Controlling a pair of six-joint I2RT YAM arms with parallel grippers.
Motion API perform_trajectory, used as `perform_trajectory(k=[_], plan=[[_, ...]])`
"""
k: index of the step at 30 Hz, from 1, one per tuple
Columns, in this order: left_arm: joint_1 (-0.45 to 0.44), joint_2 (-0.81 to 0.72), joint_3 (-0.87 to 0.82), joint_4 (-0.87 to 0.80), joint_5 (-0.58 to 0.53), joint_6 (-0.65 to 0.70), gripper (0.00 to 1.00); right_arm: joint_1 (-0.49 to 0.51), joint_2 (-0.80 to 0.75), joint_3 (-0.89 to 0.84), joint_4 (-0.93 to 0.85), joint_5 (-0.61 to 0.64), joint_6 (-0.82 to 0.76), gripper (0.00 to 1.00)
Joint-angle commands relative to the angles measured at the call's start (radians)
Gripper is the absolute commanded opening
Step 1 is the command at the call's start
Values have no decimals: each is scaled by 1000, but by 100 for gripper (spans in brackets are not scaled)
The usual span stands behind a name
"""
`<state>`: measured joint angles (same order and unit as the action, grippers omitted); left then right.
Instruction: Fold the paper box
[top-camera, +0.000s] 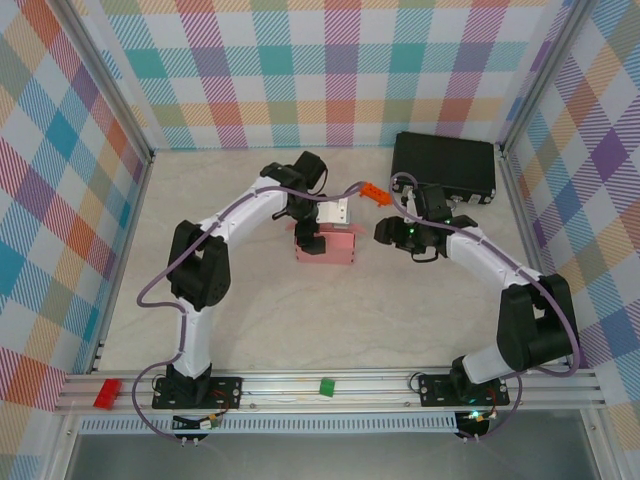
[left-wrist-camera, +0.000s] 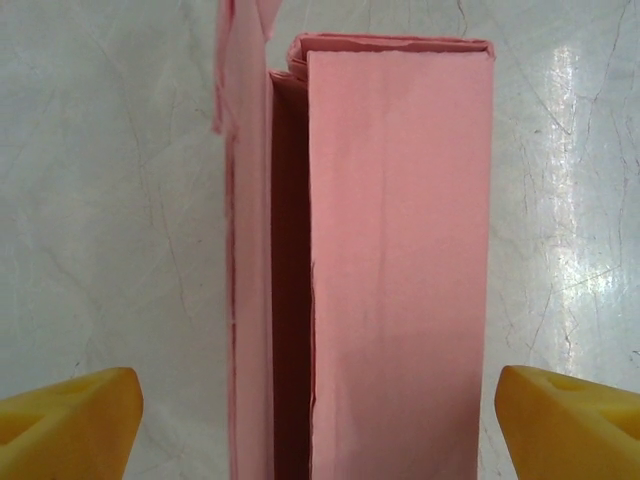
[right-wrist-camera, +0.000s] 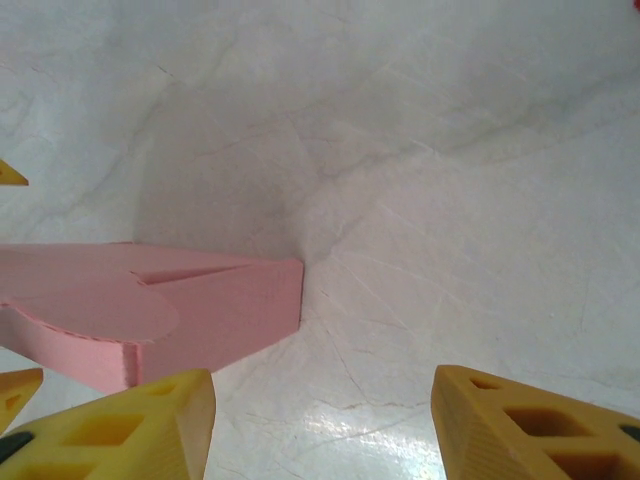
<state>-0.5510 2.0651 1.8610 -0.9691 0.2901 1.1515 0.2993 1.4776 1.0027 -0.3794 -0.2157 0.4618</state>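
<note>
Black case (top-camera: 444, 165), orange piece (top-camera: 372, 192)

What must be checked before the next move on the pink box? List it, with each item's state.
1. Left end effector open, fingers clear of the paper box on both sides: ok.
2. Right end effector open, nothing between its fingers: ok.
3. Box's long seam closed: not ok, a dark gap runs along it beside a loose flap.
4. Right end effector touching the box: no.
5. Black case apart from the box: ok.
</note>
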Motion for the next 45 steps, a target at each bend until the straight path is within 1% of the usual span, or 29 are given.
perform_trajectory(k=[1,4,6,8,11,14,15,21,27,31,36,40,42,43,44,45], plan=[[6,-85,31,-29,-8,-44,91,-7,10,40,-26,-6,-43,60],[13,-124,16,-12,-9,-100,91,-8,10,58,-26,-32,-64,60],[24,-166,-27,41,5,-141,91,-8,13,72,-28,-49,-80,60],[38,-204,-81,76,44,-139,94,-8,18,86,-34,-65,-90,60],[40,-232,-145,87,47,-82,96,-8,26,96,-35,-72,-92,60],[40,-218,-155,64,52,-44,97,-7,27,90,-28,-79,-89,60],[40,-210,-158,70,50,-37,100,-9,26,84,-23,-80,-86,60],[32,-144,-125,69,54,-24,100,-9,12,53,-14,-77,-75,61],[10,-98,-132,97,15,-9,100,-7,-3,30,-18,-60,-74,61],[-5,-94,-160,141,-14,-10,100,-9,-7,27,-20,-57,-72,61],[-16,-98,-197,174,-38,-24,91,-9,-1,30,-11,-79,-69,61],[-20,-100,-210,182,-44,-37,88,-8,3,32,5,-112,-66,61],[-23,-103,-218,190,-45,-45,83,-9,10,31,13,-130,-63,60],[-23,-105,-219,190,-43,-46,78,-8,13,30,18,-141,-62,60],[-24,-105,-222,193,-43,-50,70,-8,19,29,24,-159,-60,59],[-24,-105,-224,196,-44,-53,60,-8,24,26,35,-183,-61,58]])
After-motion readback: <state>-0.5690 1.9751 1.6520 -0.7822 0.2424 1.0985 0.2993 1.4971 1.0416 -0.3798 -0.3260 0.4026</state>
